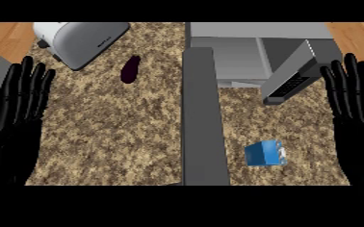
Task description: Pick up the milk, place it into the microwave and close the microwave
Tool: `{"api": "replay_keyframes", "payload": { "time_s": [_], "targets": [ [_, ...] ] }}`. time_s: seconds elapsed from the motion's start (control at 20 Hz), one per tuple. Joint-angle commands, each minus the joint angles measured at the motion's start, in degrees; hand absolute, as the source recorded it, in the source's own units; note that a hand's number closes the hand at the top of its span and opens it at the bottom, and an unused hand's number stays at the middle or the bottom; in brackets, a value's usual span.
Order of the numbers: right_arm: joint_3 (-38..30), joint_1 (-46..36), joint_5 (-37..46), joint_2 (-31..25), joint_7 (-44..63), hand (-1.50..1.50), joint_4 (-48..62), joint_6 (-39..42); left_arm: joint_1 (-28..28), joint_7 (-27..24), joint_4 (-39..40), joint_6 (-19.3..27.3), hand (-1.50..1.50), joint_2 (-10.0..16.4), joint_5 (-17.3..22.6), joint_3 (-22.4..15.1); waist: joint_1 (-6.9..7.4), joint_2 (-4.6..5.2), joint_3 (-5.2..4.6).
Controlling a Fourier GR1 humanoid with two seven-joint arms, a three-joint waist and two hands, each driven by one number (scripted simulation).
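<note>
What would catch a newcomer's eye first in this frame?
The blue milk carton stands out on the speckled counter, low and right of centre. Above it the microwave sits with its door swung open. The black left hand and right hand rest open, fingers up, at the two side edges.

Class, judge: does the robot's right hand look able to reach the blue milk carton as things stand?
Probably yes. The right hand rests open at the view's right edge; bare counter alone lies between it and the milk carton. The open microwave door sits just left of the carton.
</note>
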Motion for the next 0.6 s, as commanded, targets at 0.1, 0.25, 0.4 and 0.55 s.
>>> {"api": "replay_keyframes", "payload": {
  "time_s": [0.1, 0.25, 0.4, 0.55],
  "targets": [
    [3.1, 8.1, 5.7, 0.8, 4.7, -1.5, -10.9, -2.8, -0.8, -1.8, 3.0, -0.2, -1.5, -1.6, 1.5, -0.3, 0.26, -0.5, 3.03],
    [5.7, 20.6, 8.0, 2.1, 2.9, -1.5, -19.6, -3.1, -2.4, -1.5, 5.8, -1.8, -1.5, -1.4, 4.8, 0.7, -0.59, -0.6, 3.07],
    [9.8, 23.0, 6.8, 3.8, 8.3, -1.5, -19.4, -3.1, 3.9, -1.4, 6.6, -0.3, -1.5, -6.2, 13.8, 0.4, 0.37, -0.58, 3.02],
    [16.3, 30.9, 11.2, 5.7, 6.5, -1.5, -23.6, -4.0, 6.6, -2.8, 5.6, -2.2, -1.5, -5.8, 15.4, 0.0, 0.69, -0.56, 3.07]
  ]
}}
